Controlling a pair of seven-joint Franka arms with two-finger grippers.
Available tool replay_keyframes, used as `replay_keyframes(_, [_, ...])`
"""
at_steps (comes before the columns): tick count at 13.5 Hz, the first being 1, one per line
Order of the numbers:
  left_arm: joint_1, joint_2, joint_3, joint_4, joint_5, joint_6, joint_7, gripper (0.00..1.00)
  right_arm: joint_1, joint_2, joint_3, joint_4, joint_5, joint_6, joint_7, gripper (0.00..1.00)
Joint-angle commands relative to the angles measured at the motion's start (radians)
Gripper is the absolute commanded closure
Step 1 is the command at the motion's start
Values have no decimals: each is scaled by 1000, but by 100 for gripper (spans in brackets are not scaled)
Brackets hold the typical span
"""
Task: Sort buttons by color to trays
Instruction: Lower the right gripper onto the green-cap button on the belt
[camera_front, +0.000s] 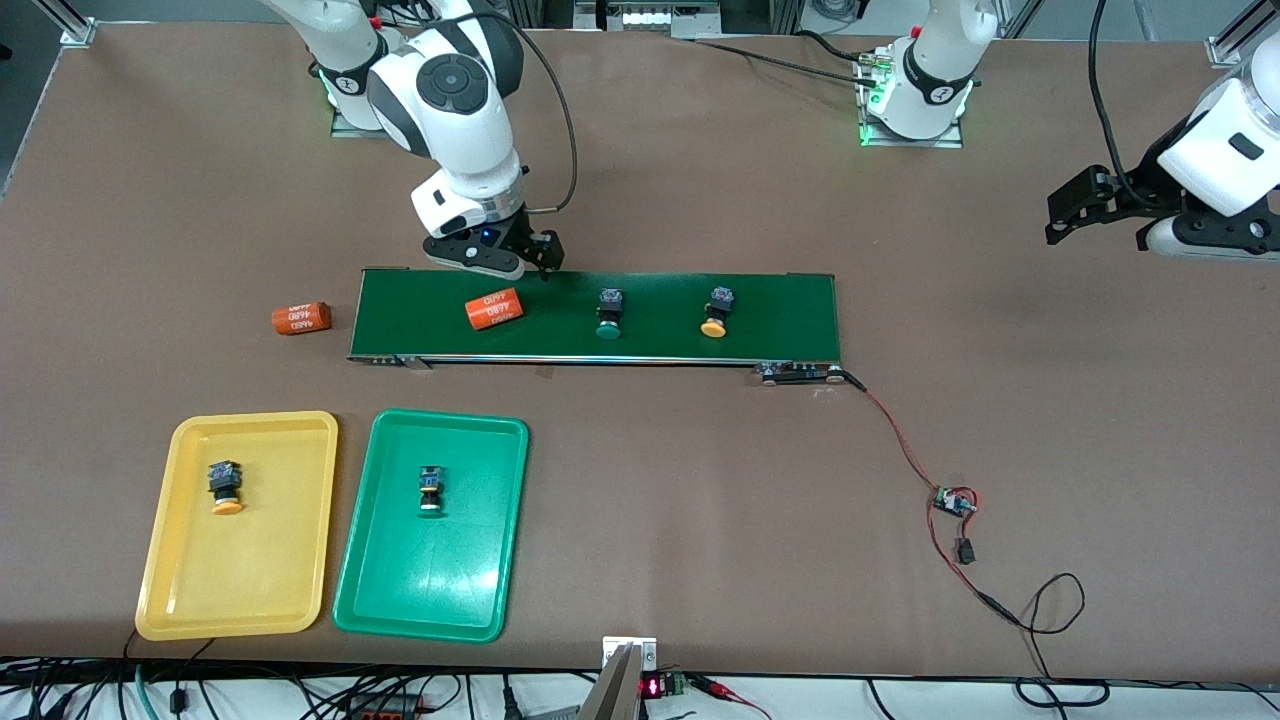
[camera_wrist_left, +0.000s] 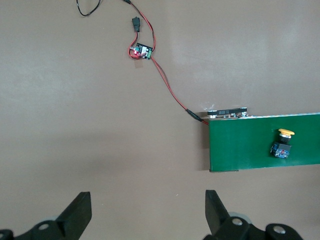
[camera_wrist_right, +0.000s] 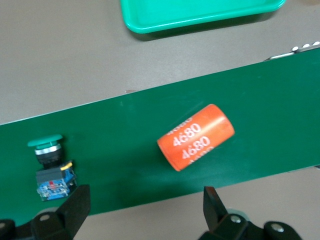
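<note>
Buttons, small black-and-blue switches with round caps: one green-capped (camera_front: 609, 313) and one yellow-capped (camera_front: 717, 311) lie on the long dark-green conveyor belt (camera_front: 780, 300); another yellow-capped (camera_front: 225, 487) sits in the yellow plastic tray (camera_front: 160, 560), another green-capped (camera_front: 430, 490) in the green plastic tray (camera_front: 480, 600); right gripper (camera_front: 535, 255) hangs wide-spread over the belt's edge by an orange numbered cylinder (camera_front: 495, 308); left gripper (camera_front: 1072, 212) waits, wide apart, over bare table.

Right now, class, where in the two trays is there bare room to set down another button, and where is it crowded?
Yellow tray and green tray: each holds one button in its half toward the conveyor belt; the camera-side halves are bare. The belt is crowded, carrying two buttons and an orange cylinder.
</note>
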Motion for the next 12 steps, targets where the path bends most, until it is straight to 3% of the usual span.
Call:
replay_keyframes(1, [-12, 9, 6, 28, -13, -23, -14, 0, 12, 38, 6, 8, -66, 26, 93, 0])
replay_keyframes(12, [-12, 15, 5, 29, -19, -23, -12, 0, 29, 112, 6, 79, -91, 20, 115, 0])
